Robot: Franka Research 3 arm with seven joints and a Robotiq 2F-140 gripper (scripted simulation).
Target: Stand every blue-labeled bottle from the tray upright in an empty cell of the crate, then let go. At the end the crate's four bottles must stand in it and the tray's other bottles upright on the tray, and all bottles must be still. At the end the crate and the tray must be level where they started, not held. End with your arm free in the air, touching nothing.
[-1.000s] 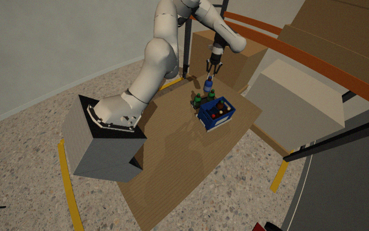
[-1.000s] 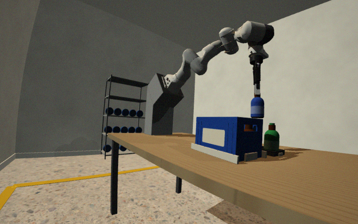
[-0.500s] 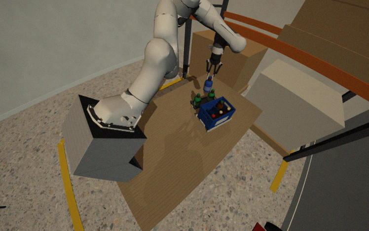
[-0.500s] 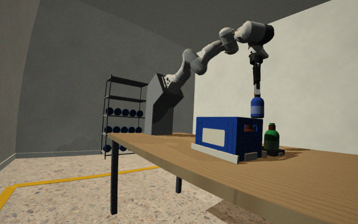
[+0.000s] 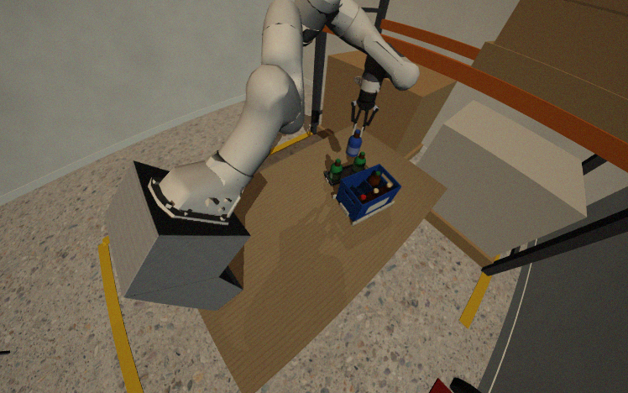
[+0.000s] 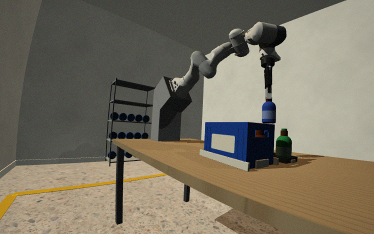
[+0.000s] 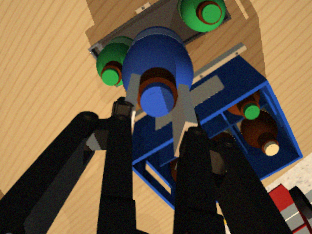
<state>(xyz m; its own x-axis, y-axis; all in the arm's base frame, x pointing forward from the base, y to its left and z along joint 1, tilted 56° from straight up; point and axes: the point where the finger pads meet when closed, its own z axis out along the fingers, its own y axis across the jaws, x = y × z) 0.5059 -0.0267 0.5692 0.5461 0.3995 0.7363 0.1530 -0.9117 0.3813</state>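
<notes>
Black, jointed and drawn nearly together, the fingers of the end effector (image 5: 358, 129) (image 6: 268, 95) (image 7: 158, 95) are clamped on the brown neck of one blue-capped, rounded blue bottle (image 5: 353, 145) (image 6: 268, 111) (image 7: 157, 60) with a paler blue label. It hangs upright beneath them, clear of everything below. Lower than the end effector, two green bottles with green caps (image 5: 335, 171) (image 6: 283, 144) (image 7: 192, 12) stand upright on one dark, flat tray (image 5: 348, 172) (image 6: 292, 159) (image 7: 155, 22). Beside that, also lower, one blue rectangular crate (image 5: 352, 208) (image 6: 226, 129) (image 7: 245, 72) holds four bottles (image 5: 374, 180) (image 7: 257, 127): one green cap, one red, two cream. Tray and crate rest on the wooden table (image 5: 296, 278) (image 6: 176, 162) (image 7: 45, 60).

No visible change here, folks! Measured against the blue crate (image 5: 377, 203) (image 6: 226, 128) (image 7: 285, 117), the blue bottle (image 5: 353, 144) (image 6: 268, 112) (image 7: 159, 65) and the jaws (image 5: 357, 128) (image 6: 268, 94) show no shift I can pick out over this past second, and any smaller movement is too slight to tell.
</notes>
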